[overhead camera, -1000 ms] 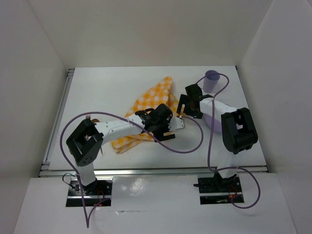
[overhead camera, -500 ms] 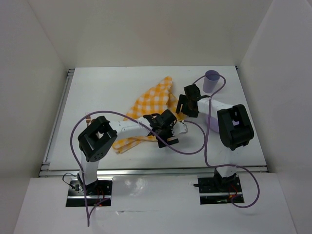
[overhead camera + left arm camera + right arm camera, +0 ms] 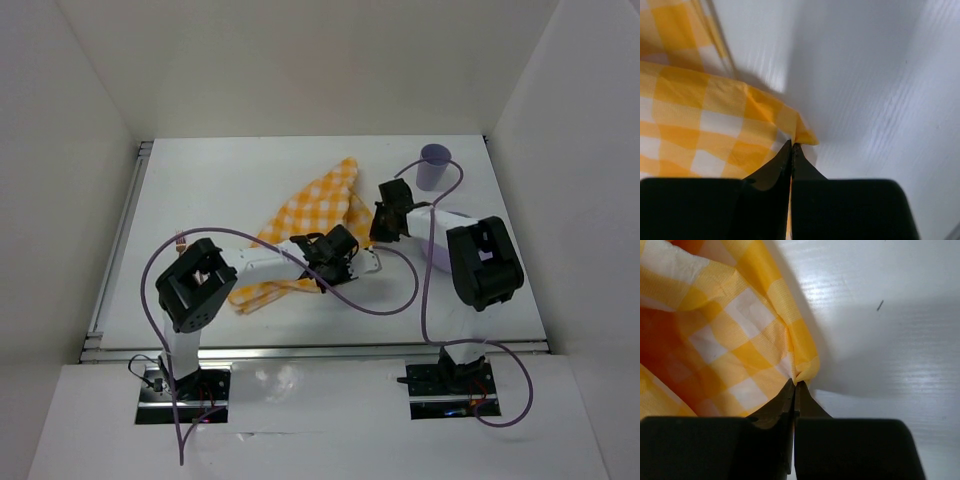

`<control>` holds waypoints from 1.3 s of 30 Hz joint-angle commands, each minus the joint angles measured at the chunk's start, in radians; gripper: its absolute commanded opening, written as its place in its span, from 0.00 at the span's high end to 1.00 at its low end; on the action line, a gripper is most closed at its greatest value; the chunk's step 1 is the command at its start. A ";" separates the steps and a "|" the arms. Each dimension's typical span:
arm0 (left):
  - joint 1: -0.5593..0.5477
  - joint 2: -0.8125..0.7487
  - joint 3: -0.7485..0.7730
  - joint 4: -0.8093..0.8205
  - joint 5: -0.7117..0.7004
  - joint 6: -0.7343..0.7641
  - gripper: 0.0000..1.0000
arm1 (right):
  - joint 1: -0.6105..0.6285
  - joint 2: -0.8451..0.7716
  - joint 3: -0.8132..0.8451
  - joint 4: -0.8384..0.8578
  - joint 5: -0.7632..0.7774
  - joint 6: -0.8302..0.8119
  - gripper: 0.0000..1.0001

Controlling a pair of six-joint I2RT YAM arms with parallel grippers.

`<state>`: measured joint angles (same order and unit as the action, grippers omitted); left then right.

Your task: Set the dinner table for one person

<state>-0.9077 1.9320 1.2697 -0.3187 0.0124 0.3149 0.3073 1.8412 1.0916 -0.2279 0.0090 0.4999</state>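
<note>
A crumpled yellow-and-white checked cloth [image 3: 312,208] lies mid-way across the white dinner table [image 3: 200,190]. My left gripper [image 3: 338,262] is at the cloth's near right corner. In the left wrist view it [image 3: 792,145] is shut, with a yellow corner of the cloth [image 3: 700,115] pinched at its tips. My right gripper [image 3: 386,226] is at the cloth's right edge. The right wrist view shows it [image 3: 795,383] shut on a gathered fold of the cloth [image 3: 730,340]. Bare table [image 3: 890,315] lies beside it.
A purple cup [image 3: 434,166] stands upright at the back right, just behind the right arm. A small brownish item [image 3: 180,238], too small to identify, lies left of the cloth. Purple cables loop over the table's near half. Metal rails [image 3: 120,240] edge the table.
Both grippers went from open to shut, each on the cloth. The left gripper came down onto the near right corner. The right gripper shifted slightly toward the cloth's right edge.
</note>
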 commanded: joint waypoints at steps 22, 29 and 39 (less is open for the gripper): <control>0.616 -0.090 0.568 -0.358 -0.015 -0.160 1.00 | -0.005 -0.566 -0.242 -0.372 0.058 0.005 1.00; 0.708 0.064 0.565 -0.254 -0.077 -0.154 0.98 | -0.005 -0.678 -0.295 -0.485 0.049 0.075 1.00; 0.690 0.212 0.664 -0.132 -0.216 -0.119 0.31 | 0.013 -0.668 -0.245 -0.590 0.002 0.173 0.57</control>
<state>-0.2142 2.1128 1.8248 -0.5194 -0.1349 0.1848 0.3077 1.1923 0.8120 -0.7616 0.0238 0.6281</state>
